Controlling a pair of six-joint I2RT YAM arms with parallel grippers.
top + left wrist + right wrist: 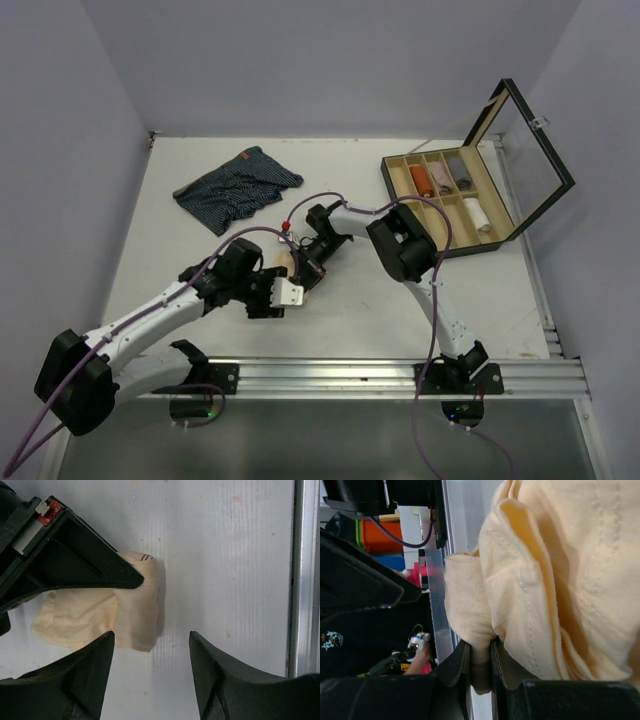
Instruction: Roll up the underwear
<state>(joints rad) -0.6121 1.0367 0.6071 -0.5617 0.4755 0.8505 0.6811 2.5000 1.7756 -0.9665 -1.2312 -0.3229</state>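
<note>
At the near edge of the counter [350, 320] a metal rail [350, 378] runs from side to side. Both arms are fixed to it.

A little way in, near the middle, the two arms meet over the beige underwear [127, 615]. It lies on the counter in a small soft heap. One side is folded over and looks thicker.

The left pincer [150, 637] hangs just over the near edge of this heap. Its two fingers [85, 675] stand wide apart. A corner of the cloth shows in the gap, but the fingers are not squeezing it. This pincer has nothing in it.

The right pincer [480, 662] comes in from the other side. Its fingers are almost together, and a fold of the beige underwear is pinched tight between them. From the left wrist view, one black finger of the right pincer lies across the top of the heap.

Farther back on the left, the navy underwear [238, 188] with thin pale stripes lies spread out flat. It is well apart from both arms.

Farther back on the right sits the wooden box [430, 155]. Its glass lid [525, 150] stands open and leans away to the right. Some of its little compartments hold small rolls [418, 180]. They are too small to tell what they are.
</note>
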